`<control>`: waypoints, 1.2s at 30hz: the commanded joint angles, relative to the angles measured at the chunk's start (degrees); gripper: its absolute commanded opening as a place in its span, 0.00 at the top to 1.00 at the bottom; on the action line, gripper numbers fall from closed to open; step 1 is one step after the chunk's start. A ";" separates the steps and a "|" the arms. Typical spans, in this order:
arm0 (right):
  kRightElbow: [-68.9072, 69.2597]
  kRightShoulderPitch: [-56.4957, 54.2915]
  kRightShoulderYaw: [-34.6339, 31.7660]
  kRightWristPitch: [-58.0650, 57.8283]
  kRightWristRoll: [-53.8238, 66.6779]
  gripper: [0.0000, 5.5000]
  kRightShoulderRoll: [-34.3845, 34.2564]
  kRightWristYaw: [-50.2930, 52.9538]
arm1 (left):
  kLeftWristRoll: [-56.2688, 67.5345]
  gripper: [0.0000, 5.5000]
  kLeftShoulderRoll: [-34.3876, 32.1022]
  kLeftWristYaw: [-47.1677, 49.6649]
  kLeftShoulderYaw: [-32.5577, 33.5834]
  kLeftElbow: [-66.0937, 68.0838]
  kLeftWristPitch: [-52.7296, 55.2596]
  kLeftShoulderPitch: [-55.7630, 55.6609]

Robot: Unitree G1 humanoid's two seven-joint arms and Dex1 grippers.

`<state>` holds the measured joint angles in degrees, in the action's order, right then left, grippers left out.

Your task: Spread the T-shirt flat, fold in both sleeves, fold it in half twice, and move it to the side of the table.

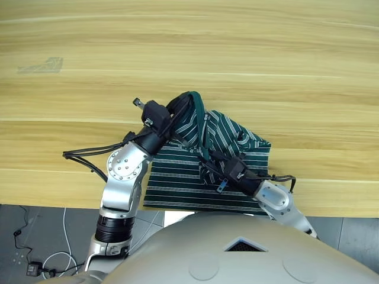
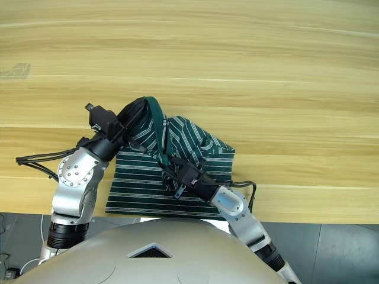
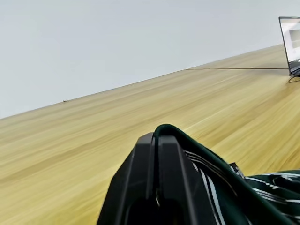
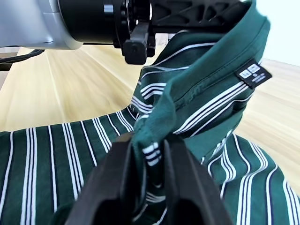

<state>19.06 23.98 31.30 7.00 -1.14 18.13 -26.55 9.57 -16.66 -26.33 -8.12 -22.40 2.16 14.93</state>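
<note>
Your T-shirt (image 1: 177,183) lies on the table (image 1: 249,53) at its near edge. Your left gripper (image 1: 185,100) is behind your right gripper (image 1: 208,155), both on the T-shirt.

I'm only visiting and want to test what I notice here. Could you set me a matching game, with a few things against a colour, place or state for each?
Things:
1. T-shirt
2. table
3. left tool
4. laptop

Descriptions:
a. open, far off on the table
b. shut on raised cloth
c. dark green with white stripes
d. pale wood

Pairs: 1-c, 2-d, 3-b, 4-a.
</note>
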 commanded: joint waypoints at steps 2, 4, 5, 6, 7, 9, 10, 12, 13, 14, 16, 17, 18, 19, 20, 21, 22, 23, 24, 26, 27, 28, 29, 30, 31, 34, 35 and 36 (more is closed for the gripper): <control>-0.47 -1.40 -0.79 0.50 -0.44 1.00 -0.43 0.49 | 0.07 1.00 -1.13 0.44 2.56 -0.02 -0.74 1.77; -0.86 -2.05 -0.97 0.86 -0.75 1.00 -0.55 0.63 | 0.48 1.00 -1.60 0.49 4.23 -0.48 -0.78 2.00; -1.05 -2.44 -1.04 1.01 -0.87 1.00 -0.72 0.76 | 0.58 1.00 -1.76 0.41 4.82 -0.55 -0.83 2.08; -1.38 -3.26 -1.31 1.19 -0.90 1.00 -0.97 0.89 | 0.77 1.00 -1.87 0.29 5.27 -0.56 -0.96 2.35; -1.60 -4.55 -2.09 1.28 -0.78 1.00 -1.21 1.09 | 0.86 1.00 -1.97 0.19 5.66 -0.61 -1.24 2.90; -1.87 -7.57 -4.89 1.45 -0.33 1.00 -1.14 1.38 | 0.90 1.00 -2.16 -0.15 6.09 -0.71 -1.78 3.83; -2.05 -9.03 -6.60 1.58 -0.10 1.00 -0.84 1.53 | 0.98 1.00 -2.34 -0.34 6.19 -0.89 -1.94 4.16; -2.80 -12.62 -11.39 1.84 0.59 1.00 0.61 1.80 | 0.65 1.00 -4.07 -1.79 6.83 -2.04 -3.13 5.02; -3.13 -13.95 -13.45 1.96 0.93 1.00 1.25 1.82 | 1.18 1.00 -4.75 -2.44 7.50 -2.57 -3.39 5.11; -3.34 -15.45 -15.66 2.09 1.20 1.00 2.12 1.68 | 1.67 1.00 -5.63 -3.07 8.59 -3.09 -3.84 5.17; -3.60 -17.94 -19.32 2.36 1.84 1.00 3.81 1.09 | 2.34 1.00 -7.08 -4.44 9.95 -3.22 -4.98 4.85; -3.89 -20.39 -22.14 1.95 3.03 1.00 5.26 0.41 | 1.90 1.00 -8.20 -5.44 10.13 -2.80 -6.05 3.55; -4.29 -22.37 -24.22 1.55 4.04 1.00 6.27 -0.17 | 1.55 1.00 -8.86 -6.19 10.08 -2.26 -6.66 2.07; -5.47 -25.56 -25.97 1.31 4.89 1.00 7.32 -1.03 | 1.16 1.00 -9.32 -6.36 10.08 -1.34 -6.67 -1.16; -8.43 -30.05 -27.18 1.05 6.19 1.00 7.71 -2.13 | 0.96 1.00 -9.39 -5.95 10.16 0.91 -5.86 -6.36; -14.90 -36.41 -28.02 1.51 6.71 1.00 7.72 -3.06 | 0.08 1.00 -9.28 -5.24 9.89 5.50 -4.67 -14.14; -22.98 -43.23 -28.79 2.34 6.81 1.00 7.44 -3.46 | -1.81 1.00 -8.85 -4.10 9.10 12.25 -3.68 -23.04; -32.49 -50.89 -29.46 3.46 6.67 1.00 6.78 -3.44 | -4.72 1.00 -8.18 -2.68 7.69 20.88 -3.29 -32.96; -43.71 -59.94 -29.77 4.99 5.55 1.00 6.07 -2.42 | -8.49 1.00 -7.33 -0.44 6.00 32.12 -4.10 -44.40; -64.07 -77.05 -29.51 7.53 2.29 1.00 5.11 2.18 | -14.51 1.00 -5.04 6.16 3.55 56.48 -5.60 -66.81; -71.26 -84.05 -29.83 7.81 1.45 1.00 4.91 5.16 | -17.12 1.00 -4.48 9.51 2.34 65.61 -6.41 -75.73; -75.70 -89.27 -30.30 7.85 0.99 1.00 5.04 8.23 | -18.85 1.00 -4.62 12.35 1.67 71.52 -6.81 -82.53; -77.51 -92.81 -31.18 8.73 1.36 1.00 5.22 10.07 | -20.15 1.00 -5.71 14.74 1.55 74.08 -7.92 -87.54; -77.61 -94.66 -31.73 10.80 1.63 1.00 5.67 11.21 | -21.08 1.00 -7.35 16.53 1.83 74.31 -9.61 -91.13; -76.54 -94.86 -31.78 13.41 1.31 1.00 6.41 12.01 | -21.77 1.00 -9.38 16.34 2.01 71.88 -12.31 -92.43; -75.92 -93.76 -31.54 18.29 1.00 1.00 7.47 11.62 | -23.24 1.00 -12.93 11.22 0.83 64.96 -17.26 -88.66; -76.01 -92.79 -31.47 19.57 1.11 1.00 7.52 10.42 | -23.20 1.00 -13.30 9.28 0.45 62.90 -18.00 -85.56; -75.48 -90.74 -31.05 21.11 0.85 1.00 7.42 8.73 | -23.57 1.00 -13.57 7.82 -0.48 60.70 -19.24 -81.52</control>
<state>-55.60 -70.17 0.50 26.48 0.12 24.45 -16.09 -12.90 -28.51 -16.12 -7.60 40.36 -16.24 -73.87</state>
